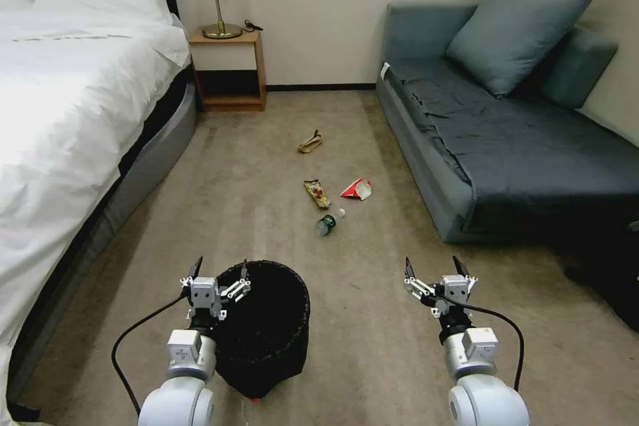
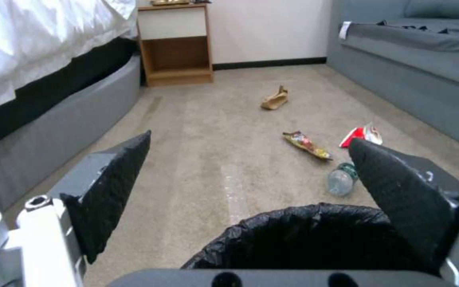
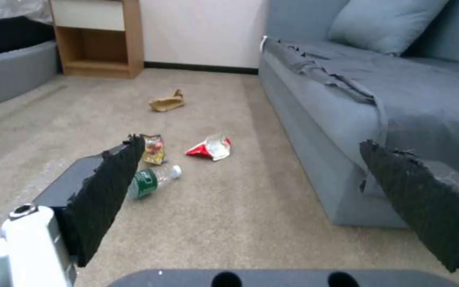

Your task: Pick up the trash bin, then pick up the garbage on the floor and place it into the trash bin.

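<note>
- From the head view, we are holding the left gripper (image 1: 219, 271) spread wide right at the near-left rim of the trash bin (image 1: 273, 326), its inner finger over the liner's edge and its outer finger outside the wall. The right gripper (image 1: 434, 267) is hanging open and empty over bare carpet, well apart from the bin. So the left arm is clearly the nearer one for the pickup.
- In the left wrist view, we are seeing the bin's rim (image 2: 314, 213) just below and between the open jaws, leaning toward the inner finger. Ahead of the jaws the garbage is lying loose: the bottle (image 2: 342, 180) closest, then the yellow-brown wrapper (image 2: 307, 145), the red-and-white wrapper (image 2: 361, 135), and the tan scrap (image 2: 275, 99) farthest.
- In the right wrist view, we are looking between wide-open jaws at the bottle (image 3: 152, 180), off toward the inner finger, its long axis running slantwise across the jaw line.
</note>
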{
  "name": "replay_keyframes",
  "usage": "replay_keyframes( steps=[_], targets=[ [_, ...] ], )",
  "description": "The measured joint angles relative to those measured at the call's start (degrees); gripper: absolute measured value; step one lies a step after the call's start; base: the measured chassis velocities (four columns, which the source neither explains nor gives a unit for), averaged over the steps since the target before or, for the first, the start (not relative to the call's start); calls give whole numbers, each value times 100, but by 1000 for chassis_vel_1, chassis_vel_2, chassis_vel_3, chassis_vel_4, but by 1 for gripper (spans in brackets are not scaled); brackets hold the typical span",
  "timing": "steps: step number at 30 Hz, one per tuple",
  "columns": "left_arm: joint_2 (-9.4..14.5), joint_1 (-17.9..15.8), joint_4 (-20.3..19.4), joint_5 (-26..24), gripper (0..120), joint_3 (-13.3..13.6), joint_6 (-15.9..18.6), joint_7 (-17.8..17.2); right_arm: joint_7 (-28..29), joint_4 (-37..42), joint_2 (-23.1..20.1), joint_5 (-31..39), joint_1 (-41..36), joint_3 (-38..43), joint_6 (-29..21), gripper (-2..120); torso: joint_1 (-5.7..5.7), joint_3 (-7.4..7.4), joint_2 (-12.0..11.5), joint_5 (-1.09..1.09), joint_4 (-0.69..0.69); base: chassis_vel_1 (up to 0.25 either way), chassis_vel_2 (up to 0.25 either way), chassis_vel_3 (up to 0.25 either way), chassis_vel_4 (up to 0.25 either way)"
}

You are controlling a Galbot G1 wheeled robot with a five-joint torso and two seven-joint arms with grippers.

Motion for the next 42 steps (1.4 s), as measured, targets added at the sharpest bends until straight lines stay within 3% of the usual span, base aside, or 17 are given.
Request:
replay_keyframes(
  steps=[19,23,26,29,30,37,38,40,41,42],
  targets=[
    [-1,0,-1,-3,100,-1,7,0,2,19,2,0,-1,2,-1,100,0,0,0,0,0,0,0,0,0],
    [-42,-5,-175,-85,100,-43,168,-15,100,309,61,-12,-19,58,-46,100,0,0,0,0,1,0,0,0,0],
    [-230,-67,-954,-398,100,-215,741,-120,364,1051,219,-60,-71,213,-175,100,0,0,0,4,0,0,0,0,0],
    [-200,-19,-1291,-489,100,-291,927,-150,527,1515,314,-90,-106,309,-251,100,0,0,0,-4,0,0,0,0,0],
    [-164,9,-1426,-501,100,-320,978,-162,594,1730,333,1,-111,352,-330,100,0,-1,0,3,0,0,0,0,0],
    [-36,89,-1635,-528,100,-348,1282,-347,710,1948,261,251,-153,441,-510,100,0,0,0,1,0,0,0,0,0],
    [11,107,-1664,-567,100,-349,1441,-423,724,1966,233,280,-168,452,-529,100,0,0,0,0,0,0,0,0,0],
    [169,120,-1741,-775,100,-370,2137,-931,766,2008,182,338,-174,479,-596,100,0,0,0,-1,0,0,0,0,0],
    [169,120,-1741,-775,100,-370,2137,-931,766,2008,182,338,-174,479,-596,100,0,0,0,-1,0,0,0,0,0],
    [224,120,-1798,-944,100,-390,2560,-1136,780,2019,169,351,-173,481,-617,100,0,0,0,0,0,0,0,0,0]
  ],
)
